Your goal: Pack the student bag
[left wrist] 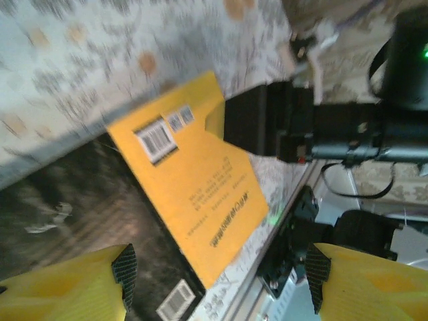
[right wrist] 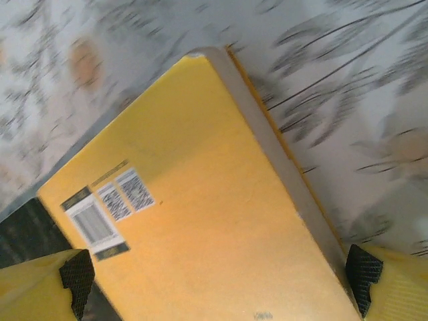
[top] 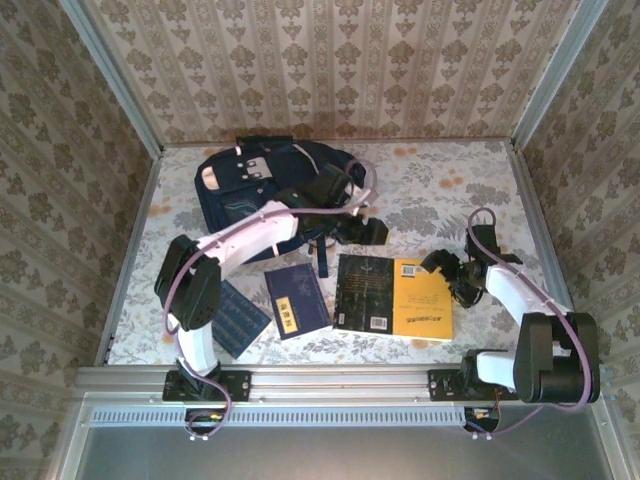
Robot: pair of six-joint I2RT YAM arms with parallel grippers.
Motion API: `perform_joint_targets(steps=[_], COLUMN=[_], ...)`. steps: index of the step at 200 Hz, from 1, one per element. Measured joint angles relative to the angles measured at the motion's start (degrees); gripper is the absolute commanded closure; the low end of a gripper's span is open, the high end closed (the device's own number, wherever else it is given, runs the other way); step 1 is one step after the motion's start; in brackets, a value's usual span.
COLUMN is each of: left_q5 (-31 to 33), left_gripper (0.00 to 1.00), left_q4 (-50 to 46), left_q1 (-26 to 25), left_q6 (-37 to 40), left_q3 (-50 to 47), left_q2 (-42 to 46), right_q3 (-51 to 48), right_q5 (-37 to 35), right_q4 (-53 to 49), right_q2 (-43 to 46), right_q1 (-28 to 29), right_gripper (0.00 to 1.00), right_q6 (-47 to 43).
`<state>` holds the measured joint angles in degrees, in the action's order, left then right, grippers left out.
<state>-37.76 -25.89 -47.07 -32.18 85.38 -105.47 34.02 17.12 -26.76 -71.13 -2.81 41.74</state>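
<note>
Jaws spread, right gripper (top: 455, 278) hangs over the right edge of the yellow book (top: 395, 295), left gripper (top: 372, 233), also spread, hovers beyond the black book's far edge, toward the student bag (top: 262, 180).

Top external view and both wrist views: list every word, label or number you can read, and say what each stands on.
No text can be read.
On the yellow book: barcode stickers and lines of print, too blurred to read.
On the navy book: a pale cover label, too small.
On the blue booklet: rows of print, too small.
On the student bag: pale patches, no lettering legible.
</note>
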Motion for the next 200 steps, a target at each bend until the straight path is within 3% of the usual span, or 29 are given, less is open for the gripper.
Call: perform_joint_targets(steps=[81,128,161,200], left_q5=[9.2,10.2,11.5,12.7], left_gripper=[0.31,0.47,0.53,0.54], left_q4=[0.9,3.4,3.2,2.8], left_q1=[-1.4,-1.6,-1.7,-1.7], left_q6=[-8.4,-11.6,-11.8,-11.8], left_q3=[-15.1,-19.4,-19.5,-19.5], left_q2=[0.1,-0.6,-0.6,-0.6], right_q3=[0.0,0.0,0.0,0.0], right_q5=[4.4,5.6,5.6,6.5], right_q4=[4.9,5.8,4.5,3.6], right_q2=[-2.4,-3.3,-1.3,3.5], right_q1=[8.8,12.0,12.0,12.0], right_gripper=[0.05,0.11,0.23,0.37], right_q6=[0.4,-0.4,-1.8,-2.7])
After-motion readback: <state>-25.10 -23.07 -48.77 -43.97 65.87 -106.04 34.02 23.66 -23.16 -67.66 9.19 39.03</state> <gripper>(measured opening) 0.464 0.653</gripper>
